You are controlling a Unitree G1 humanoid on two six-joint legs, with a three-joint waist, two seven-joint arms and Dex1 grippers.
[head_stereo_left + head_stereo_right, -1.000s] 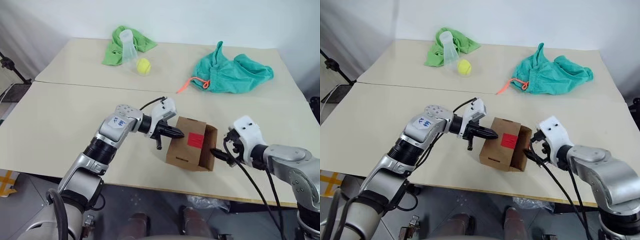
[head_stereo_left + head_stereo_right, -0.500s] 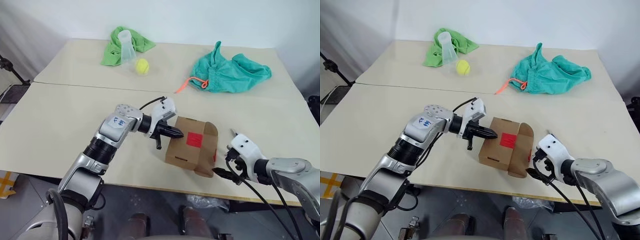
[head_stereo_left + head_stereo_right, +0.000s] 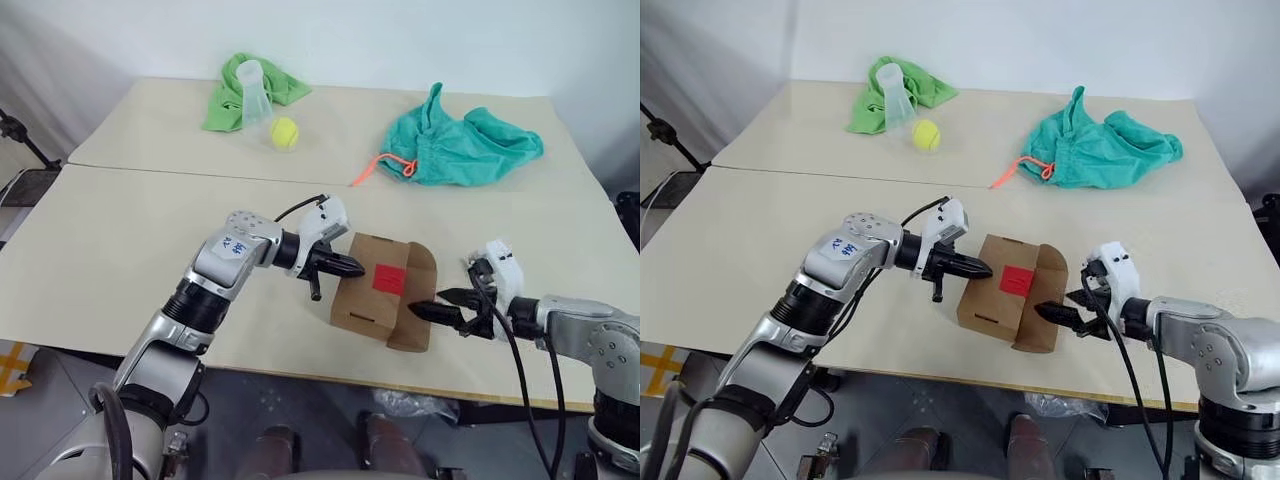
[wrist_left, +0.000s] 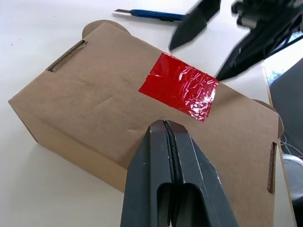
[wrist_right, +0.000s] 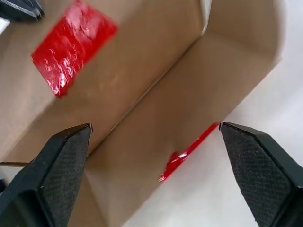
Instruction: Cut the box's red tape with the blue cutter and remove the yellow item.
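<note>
On the near part of the table, the left gripper is pressing its two black fingers tightly together, with nothing between them, and the tips are touching the top of the cardboard box just beside the red tape. The right gripper is pointing at the box from the other side with its fingers spread wide and holding nothing; in the right wrist view the open flap of the box is lying between the two pads, and a strip of red tape is sticking to the edge of this flap. In the left wrist view the blue cutter is lying flat on the table beyond the box, apart from both grippers. Farther back, a tennis ball is resting near a clear plastic cup and a light green cloth, and a teal drawstring bag with an orange cord is lying well apart on the right.
</note>
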